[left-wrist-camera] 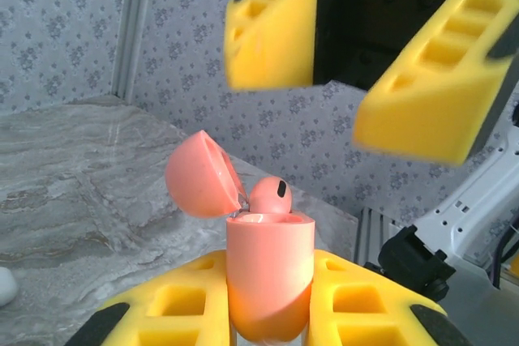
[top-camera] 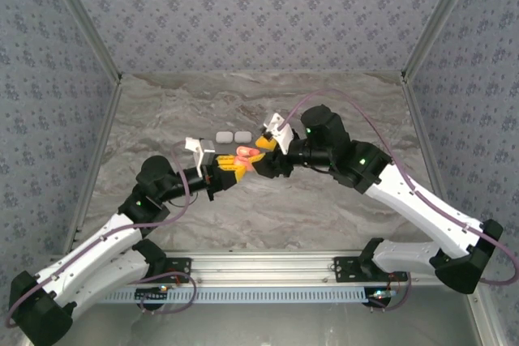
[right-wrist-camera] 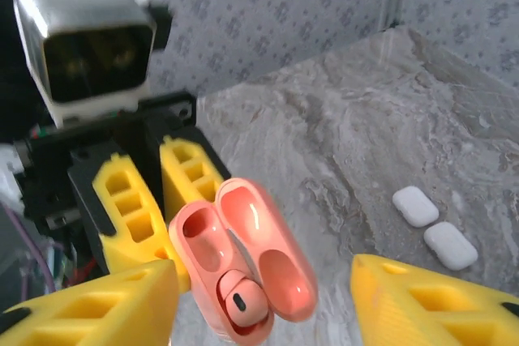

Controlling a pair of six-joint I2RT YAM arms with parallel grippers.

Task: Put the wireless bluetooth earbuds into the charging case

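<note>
A coral-pink charging case [left-wrist-camera: 269, 269] stands upright between the yellow fingers of my left gripper [left-wrist-camera: 270, 313], which is shut on it. Its lid [left-wrist-camera: 201, 174] is hinged open to the left. One coral earbud [left-wrist-camera: 271, 196] sits in a slot of the case, its head showing above the rim. From the right wrist, that earbud [right-wrist-camera: 242, 301] fills the nearer slot of the case [right-wrist-camera: 195, 232], and the other slot is bare. My right gripper [right-wrist-camera: 268, 304] hangs open just above the case, nothing between its fingers. From the top view, both grippers meet at the case [top-camera: 243, 154].
Two white rounded cases [top-camera: 224, 134] [top-camera: 241, 134] lie side by side on the marble table [top-camera: 324, 200] just behind the grippers. In the right wrist view the same white cases [right-wrist-camera: 415, 205] [right-wrist-camera: 451, 245] lie to the right. Patterned walls close in the table.
</note>
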